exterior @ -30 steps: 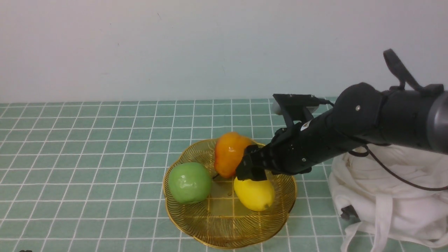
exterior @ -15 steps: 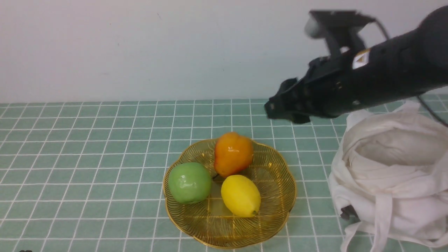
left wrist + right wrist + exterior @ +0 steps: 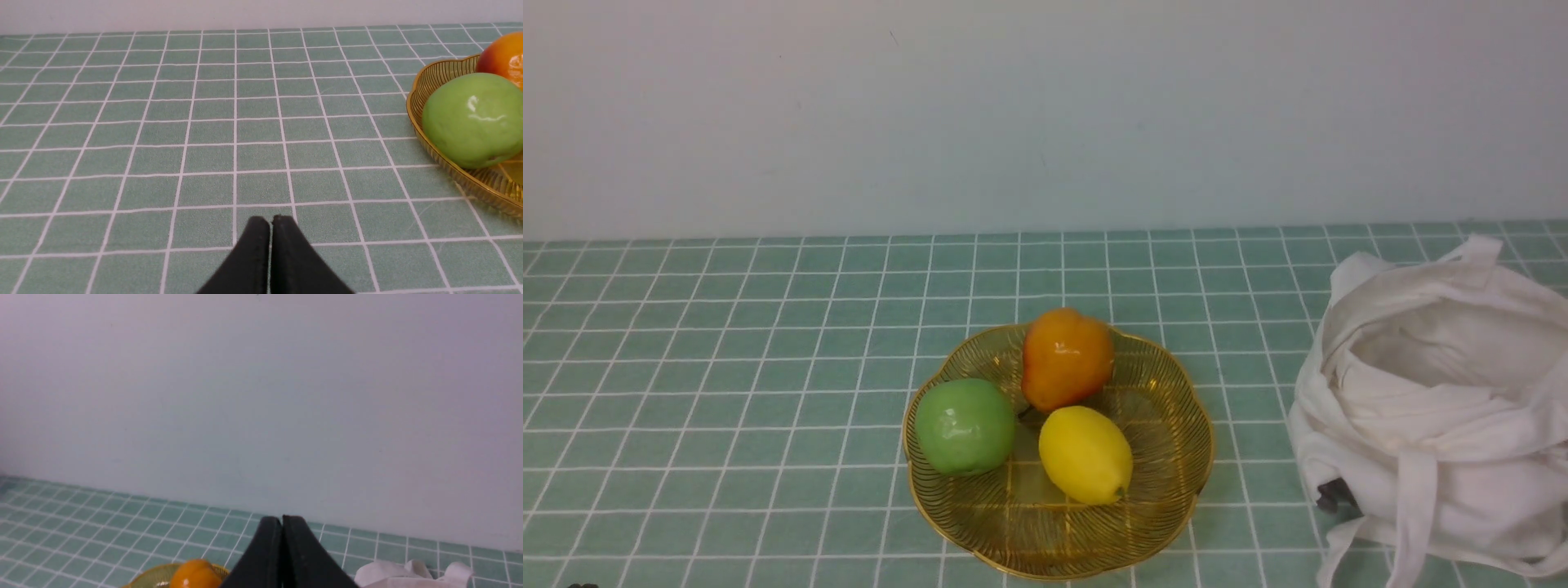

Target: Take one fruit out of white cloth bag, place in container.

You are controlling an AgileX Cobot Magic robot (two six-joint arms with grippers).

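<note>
The yellow lemon [image 3: 1085,455] lies in the golden wire dish [image 3: 1168,474] at the table's middle, beside a green apple [image 3: 965,426] and an orange pear-shaped fruit [image 3: 1067,358]. The white cloth bag [image 3: 1437,408] slumps open at the right, straps hanging toward the front edge. Neither arm shows in the front view. My left gripper [image 3: 270,220] is shut and empty over bare tiles, with the dish [image 3: 425,85] and apple [image 3: 474,118] off to one side. My right gripper [image 3: 282,519] is shut and empty, raised and facing the wall, with the orange fruit [image 3: 196,573] and bag [image 3: 408,573] low in its view.
A green tiled cloth [image 3: 727,367] covers the table up to a pale wall [image 3: 1013,114] at the back. A small dark object [image 3: 1334,494] peeks out from under the bag's front left side.
My right arm let go of the lemon in the dish, rose, then withdrew out of the front view. The lemon rolled slightly left and settled against the orange fruit.
</note>
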